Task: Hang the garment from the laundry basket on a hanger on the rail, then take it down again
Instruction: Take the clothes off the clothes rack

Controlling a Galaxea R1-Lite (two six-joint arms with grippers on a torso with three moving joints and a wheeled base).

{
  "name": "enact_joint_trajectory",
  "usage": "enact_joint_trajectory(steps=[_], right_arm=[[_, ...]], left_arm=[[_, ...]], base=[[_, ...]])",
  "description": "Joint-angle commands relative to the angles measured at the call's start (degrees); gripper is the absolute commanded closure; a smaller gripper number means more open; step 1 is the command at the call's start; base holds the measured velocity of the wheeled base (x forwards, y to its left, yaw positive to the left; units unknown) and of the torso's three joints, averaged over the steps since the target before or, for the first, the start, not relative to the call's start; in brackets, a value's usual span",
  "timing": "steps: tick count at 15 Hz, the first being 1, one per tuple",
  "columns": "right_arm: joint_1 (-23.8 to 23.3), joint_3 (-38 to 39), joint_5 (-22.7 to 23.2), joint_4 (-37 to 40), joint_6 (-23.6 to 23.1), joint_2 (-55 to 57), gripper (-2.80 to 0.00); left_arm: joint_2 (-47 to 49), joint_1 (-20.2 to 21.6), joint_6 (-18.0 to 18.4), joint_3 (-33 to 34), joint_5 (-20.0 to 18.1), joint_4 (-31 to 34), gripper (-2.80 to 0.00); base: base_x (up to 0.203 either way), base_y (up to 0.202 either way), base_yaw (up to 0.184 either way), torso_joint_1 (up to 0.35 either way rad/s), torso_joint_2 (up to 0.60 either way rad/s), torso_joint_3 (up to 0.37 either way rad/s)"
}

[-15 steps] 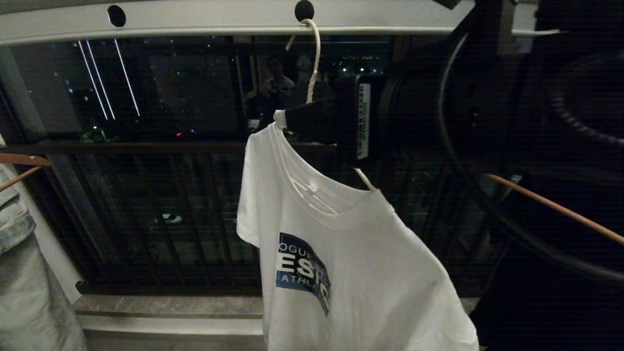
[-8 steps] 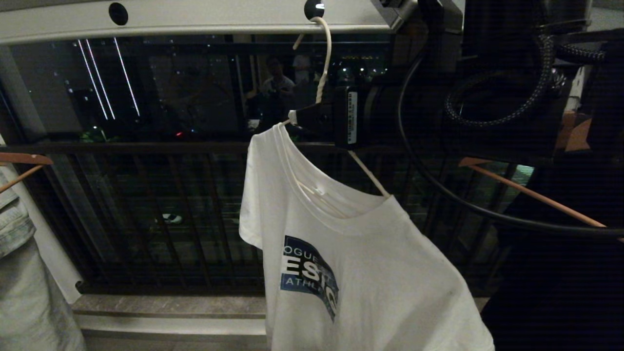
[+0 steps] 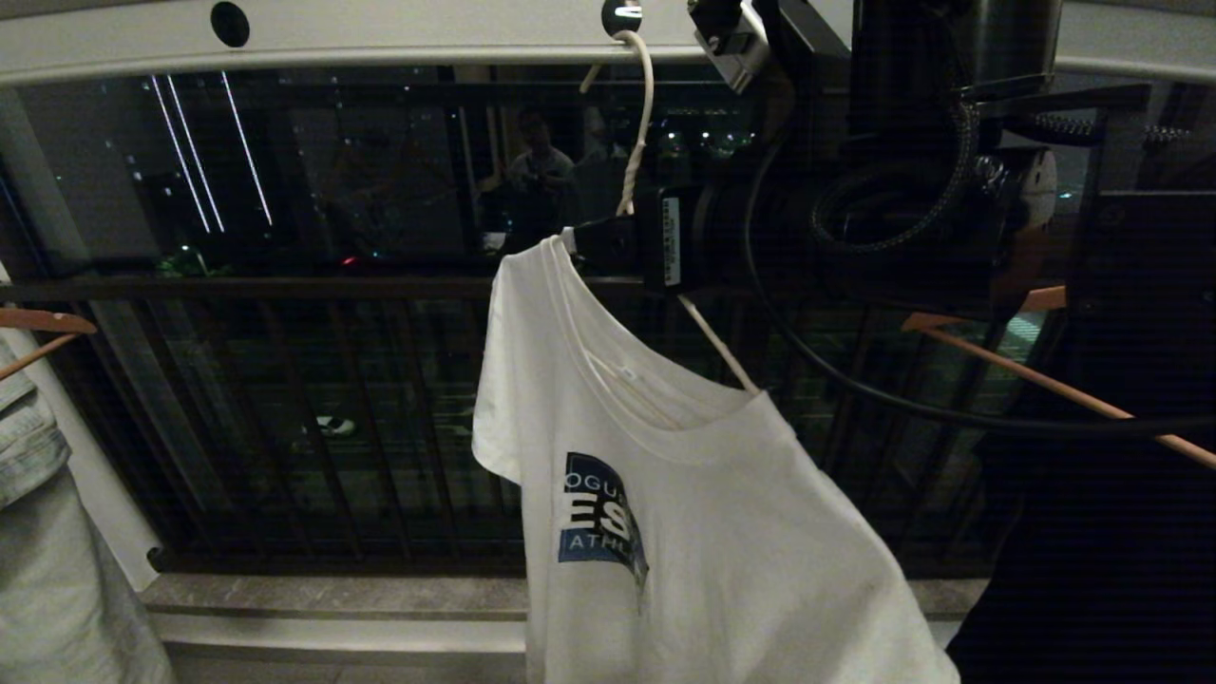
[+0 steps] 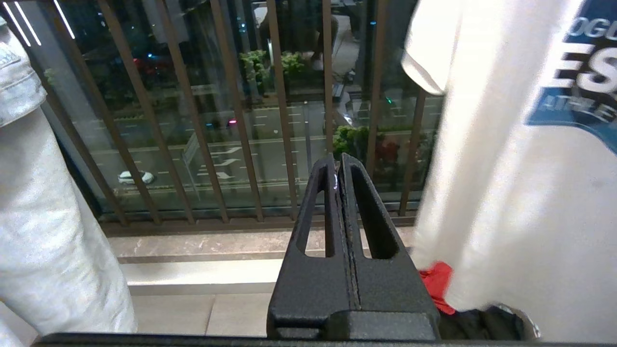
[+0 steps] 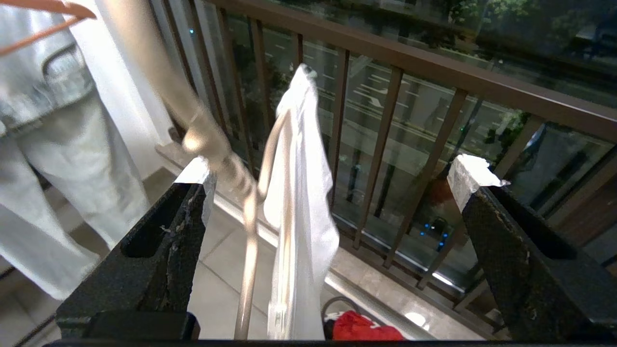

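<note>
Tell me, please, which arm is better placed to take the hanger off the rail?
Right. The right gripper is open around the hanger just below the rail; the left gripper is shut, low beside the garment.

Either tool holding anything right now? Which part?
Nothing held. Right tool stands open around the hanger neck without clamping it; left tool is shut, empty.

The T-shirt (image 3: pixel 703 532) is soft matt white cotton-looking cloth with a flat printed blue graphic, on a thin hanger (image 3: pixel 638 123) whose white coating looks a bit chipped, twisted at the neck. The rail (image 3: pixel 399 33) is smooth pale painted metal with a slight sheen. Right gripper (image 5: pixel 332 193) fingers (image 5: pixel 164 241) are rough, grainy matt black, tips wrapped in white tape; at 9 o'clock hangs pale denim-like cloth (image 3: pixel 47 532).
</note>
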Motion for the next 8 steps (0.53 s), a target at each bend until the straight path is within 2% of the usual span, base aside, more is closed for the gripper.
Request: enact_joint_trajectory(steps=[1,2,8], right_arm=[[0.0,-0.1,-0.1,0.1,-0.2,0.5,-2.80],[0.0,0.0,-0.1,0.2,-0.3,0.5,0.00],[0.2,-0.1,-0.1,0.0,-3.1,0.2,0.00]], left_arm=[[0.0,0.0,0.0,0.9,0.0,-0.1,0.00],[0.0,0.0,0.0,0.9,0.0,0.0,0.00],[0.0,0.0,0.0,0.9,0.0,0.0,0.00]], base=[[0.000,0.000,0.000,0.000,0.00,0.000],[0.000,0.000,0.000,0.000,0.00,0.000],[0.000,0.000,0.000,0.000,0.00,0.000]])
